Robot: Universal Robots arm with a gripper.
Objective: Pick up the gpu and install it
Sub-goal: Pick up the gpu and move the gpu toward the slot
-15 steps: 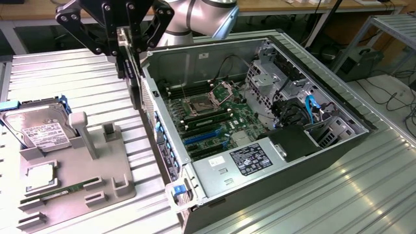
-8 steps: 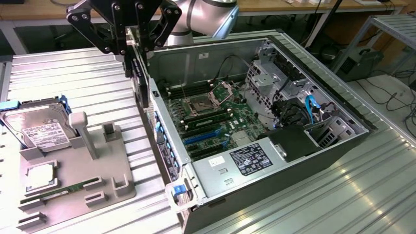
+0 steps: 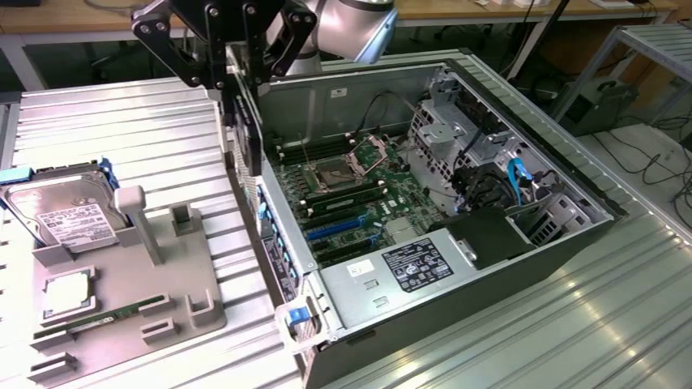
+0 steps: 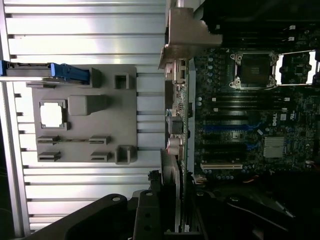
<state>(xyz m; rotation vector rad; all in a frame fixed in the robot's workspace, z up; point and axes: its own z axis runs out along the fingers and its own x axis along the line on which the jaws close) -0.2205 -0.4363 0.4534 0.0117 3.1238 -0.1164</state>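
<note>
exterior view: the gripper (image 3: 238, 73) hangs above the open computer case (image 3: 562, 235), at its wall on the exterior view's left. its claw pinches the gpu (image 3: 243, 130) by the upper edge, so the card hangs edge-down, likely to let its lower edge meet a motherboard (image 3: 357, 194) slot. it looks held in the air, not seated.

wrist view: the gpu (image 4: 176, 145) shows edge-on, thin and dark, with a silver bracket (image 4: 187, 32) at one end. it sits between the grey tray (image 4: 125, 100) and the motherboard.
</note>
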